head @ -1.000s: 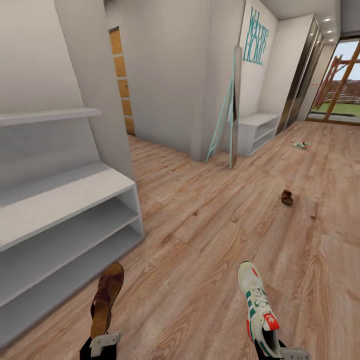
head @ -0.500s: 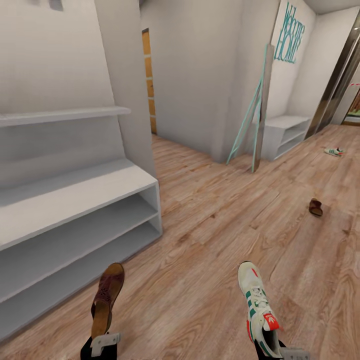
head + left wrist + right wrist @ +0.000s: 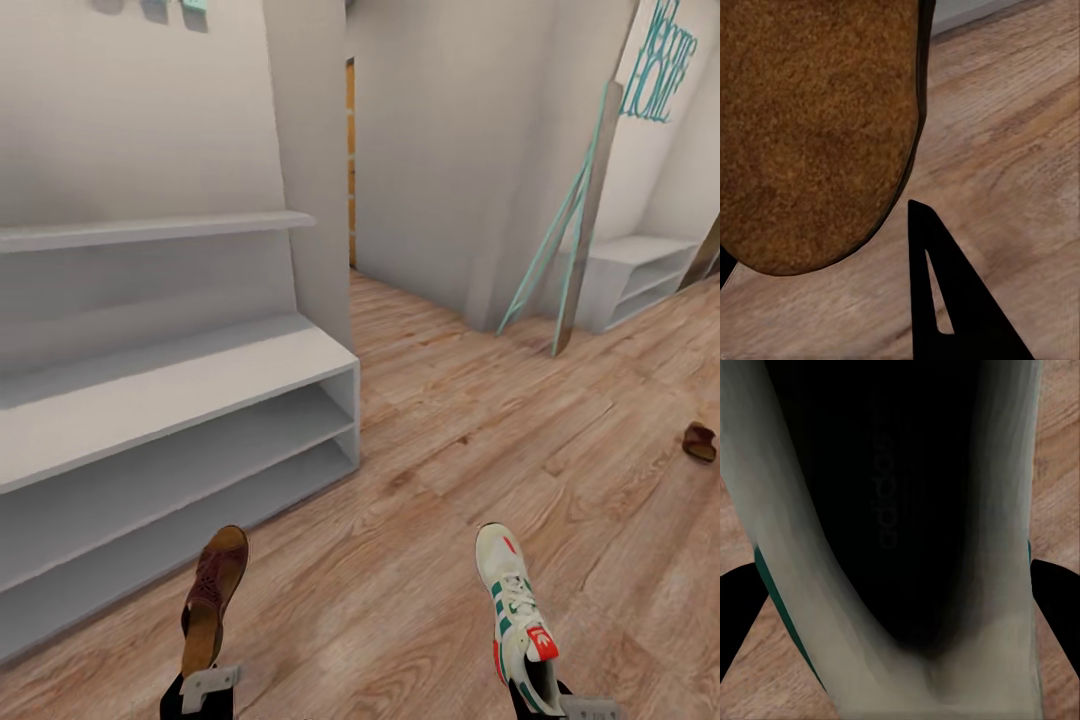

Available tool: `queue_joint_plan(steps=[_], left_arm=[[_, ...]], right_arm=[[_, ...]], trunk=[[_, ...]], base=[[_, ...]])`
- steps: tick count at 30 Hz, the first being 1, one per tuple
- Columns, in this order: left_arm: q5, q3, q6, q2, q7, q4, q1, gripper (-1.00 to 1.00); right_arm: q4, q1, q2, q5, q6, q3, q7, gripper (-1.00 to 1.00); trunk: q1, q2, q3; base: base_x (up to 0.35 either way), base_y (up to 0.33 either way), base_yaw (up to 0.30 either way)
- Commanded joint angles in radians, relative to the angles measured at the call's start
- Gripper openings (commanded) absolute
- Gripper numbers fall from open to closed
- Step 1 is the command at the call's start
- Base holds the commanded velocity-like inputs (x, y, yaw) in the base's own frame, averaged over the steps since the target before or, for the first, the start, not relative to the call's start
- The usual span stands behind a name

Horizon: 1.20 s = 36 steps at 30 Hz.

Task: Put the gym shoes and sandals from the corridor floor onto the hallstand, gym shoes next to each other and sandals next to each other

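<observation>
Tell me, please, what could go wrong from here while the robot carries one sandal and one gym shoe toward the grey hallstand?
1. The left gripper holds the sandal only by its heel end, so it might tilt or slip when lowered onto the hallstand.
2. The right gripper grips the gym shoe at its heel too; the long toe could bump the shelf edge.
3. Another sandal lies far off on the corridor floor, so pairing needs another trip.

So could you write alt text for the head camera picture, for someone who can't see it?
Two robot grippers at the bottom edge each hold footwear: the left gripper a brown sandal, the right gripper a white gym shoe. A pale grey hallstand stands at left on the wood-plank floor, where another sandal lies far right.
</observation>
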Motion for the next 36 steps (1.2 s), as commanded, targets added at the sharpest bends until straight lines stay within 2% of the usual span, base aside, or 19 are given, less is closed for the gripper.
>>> queue_joint_plan(steps=[1,4,10,16,36], left_arm=[[0.003,-0.003,-0.003,0.000,0.005,0.001,-0.001,-1.00],[0.003,-0.002,-0.003,0.000,0.005,0.001,-0.001,-1.00],[0.033,-0.002,-0.005,0.003,0.005,0.001,0.000,-1.00],[0.037,-0.002,-0.005,0.004,0.005,0.001,0.001,-1.00],[0.038,-0.002,-0.003,0.004,0.005,0.001,0.000,-1.00]], right_arm=[[-0.001,-0.001,0.001,0.005,-0.003,-0.008,0.008,-1.00],[-0.001,-0.001,0.001,0.005,-0.003,-0.008,0.008,-1.00],[-0.002,-0.001,0.001,0.005,-0.003,-0.008,0.008,-1.00],[-0.001,-0.001,0.001,0.005,-0.003,-0.008,0.008,-1.00],[-0.001,-0.001,0.001,0.005,-0.003,-0.008,0.008,-1.00]], trunk=[[0.000,0.000,-0.001],[0.000,0.000,-0.001],[0.000,0.000,-0.001],[0.000,0.000,-0.001],[0.000,0.000,-0.001]], base=[[0.000,0.000,0.277],[-0.050,-0.037,0.277],[-0.194,-0.178,0.277],[-0.118,-0.097,0.277],[-0.005,-0.004,0.277]])
